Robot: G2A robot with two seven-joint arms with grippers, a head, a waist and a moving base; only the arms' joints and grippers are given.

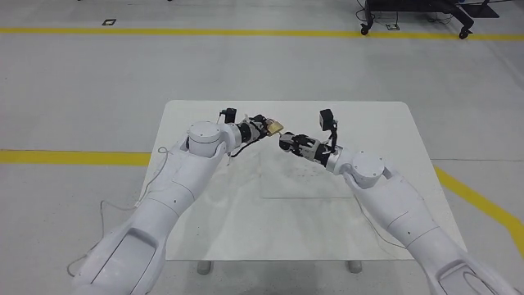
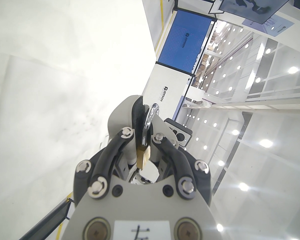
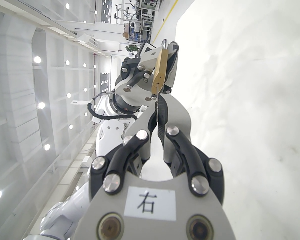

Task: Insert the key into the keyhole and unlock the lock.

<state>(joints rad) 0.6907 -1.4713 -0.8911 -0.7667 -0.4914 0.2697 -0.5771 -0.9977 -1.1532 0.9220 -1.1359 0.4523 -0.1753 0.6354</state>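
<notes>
Brass rectangular padlock (image 2: 143, 157) clamped in left claw (image 2: 147, 116) above the rear middle of the white surface (image 1: 385, 131), side edges well apart. The right claw (image 3: 160, 101), closed on a thin silver key (image 3: 156, 96), meets its keyhole end.

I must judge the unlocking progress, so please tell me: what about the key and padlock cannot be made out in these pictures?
- Key: right wrist view; the right gripper covers nearly all of it, so its depth in the padlock cannot be told.
- Padlock: left wrist view; the left gripper hides much of its body and its lower end.
- Top view: key too small to make out.
</notes>
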